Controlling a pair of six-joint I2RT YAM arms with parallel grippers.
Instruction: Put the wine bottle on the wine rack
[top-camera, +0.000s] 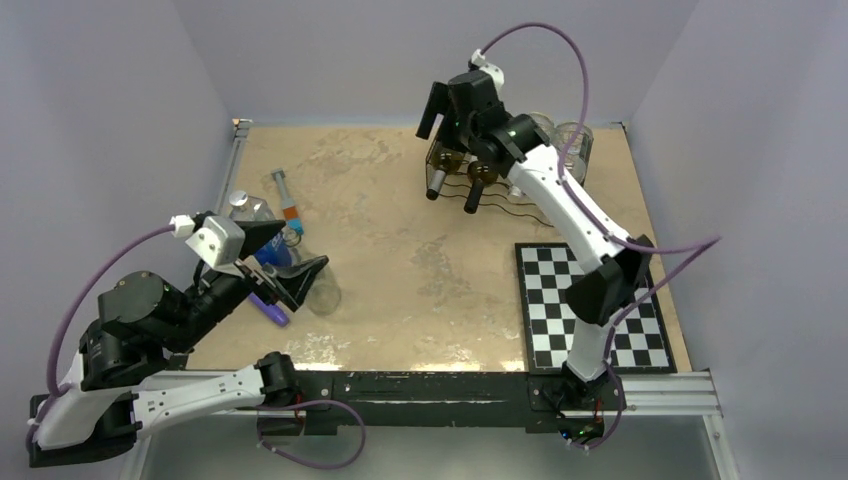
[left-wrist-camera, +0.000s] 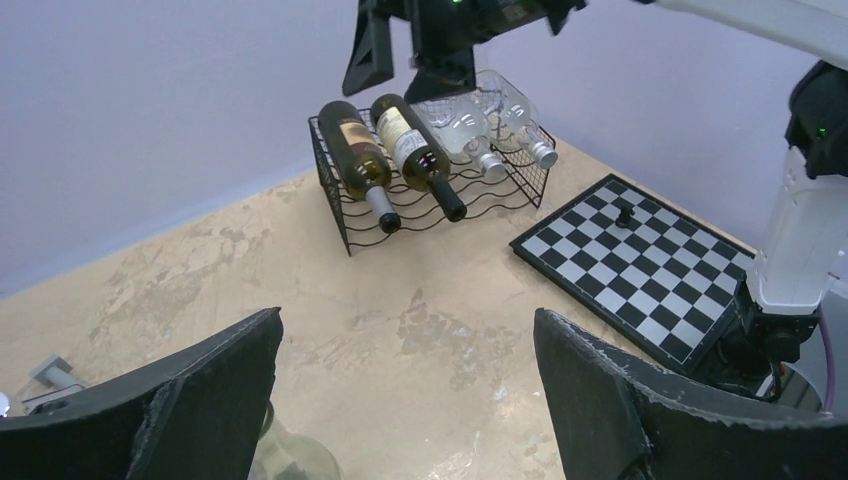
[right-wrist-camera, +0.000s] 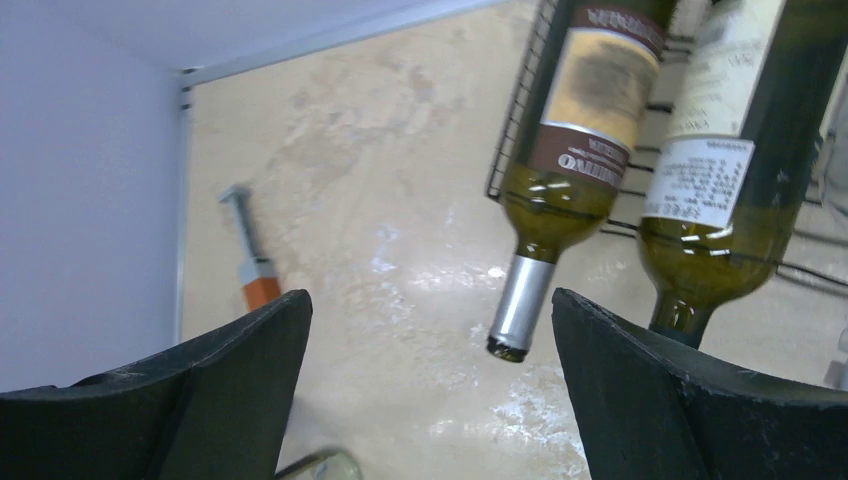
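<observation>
Bottle (left-wrist-camera: 358, 160) on rack (left-wrist-camera: 330, 185) (right pincer (right-wrist-camera: 430, 300) splayed)

**Bottle labels: couldn't actually read any of them**

In the right wrist view, the silver-capped wine bottle (right-wrist-camera: 575, 110) up at 1 o'clock had a brown band with pale lettering, upside down and too blurry to spell out. The dark-capped bottle (right-wrist-camera: 745, 120) at 2 o'clock wore a white label of tiny print, just as illegible.
</observation>
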